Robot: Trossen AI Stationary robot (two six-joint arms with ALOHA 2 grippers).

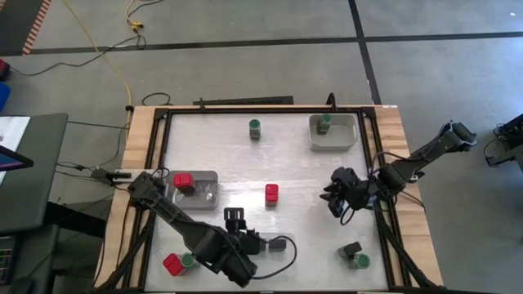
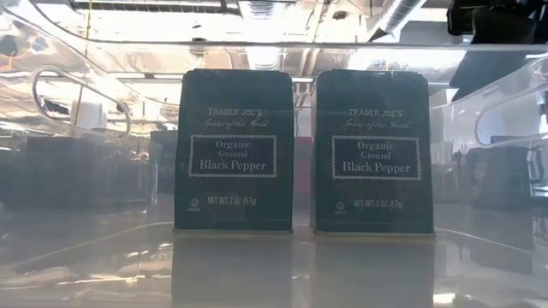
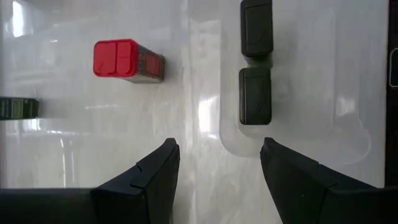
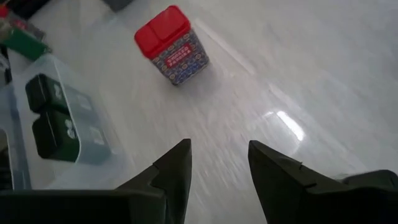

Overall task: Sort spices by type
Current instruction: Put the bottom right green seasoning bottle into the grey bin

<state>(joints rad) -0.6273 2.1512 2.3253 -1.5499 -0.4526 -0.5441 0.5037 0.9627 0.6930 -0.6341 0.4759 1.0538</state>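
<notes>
Right gripper point(image 1: 337, 202) hangs with fingers apart and empty, facing the red spice tin point(image 1: 271, 193) mid-table — upright, straight ahead across bare surface. Left gripper point(image 1: 237, 219), also apart, sits nearer the front edge.

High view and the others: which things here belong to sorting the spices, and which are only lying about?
For the job:
- red spice containers, e.g. mid-table
- green-lidded jars, e.g. far side
- black pepper boxes
- clear tray holding one jar

Just lying about:
- yellow cable on the floor
- dark bar along the table's far edge
</notes>
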